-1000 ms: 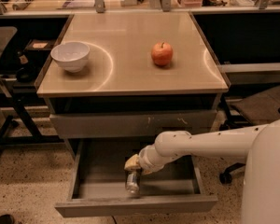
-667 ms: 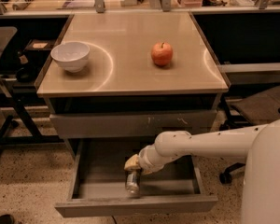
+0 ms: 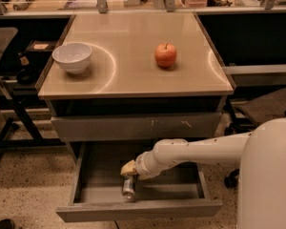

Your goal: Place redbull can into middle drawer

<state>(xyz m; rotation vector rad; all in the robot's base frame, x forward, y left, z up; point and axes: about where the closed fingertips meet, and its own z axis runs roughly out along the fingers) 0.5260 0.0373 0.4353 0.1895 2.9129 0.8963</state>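
The redbull can (image 3: 128, 189), slim and silver, is inside the pulled-out middle drawer (image 3: 138, 209), just left of the drawer's centre. My gripper (image 3: 128, 169) reaches down into the drawer from the right, at the end of the white arm (image 3: 195, 152), and sits right at the can's upper end. The arm's end covers where gripper and can meet.
On the cabinet top stand a white bowl (image 3: 72, 57) at the left and a red apple (image 3: 166, 55) near the middle. A closed drawer front with white scuffs (image 3: 136, 126) sits above the open drawer. Dark chairs and table legs flank the cabinet.
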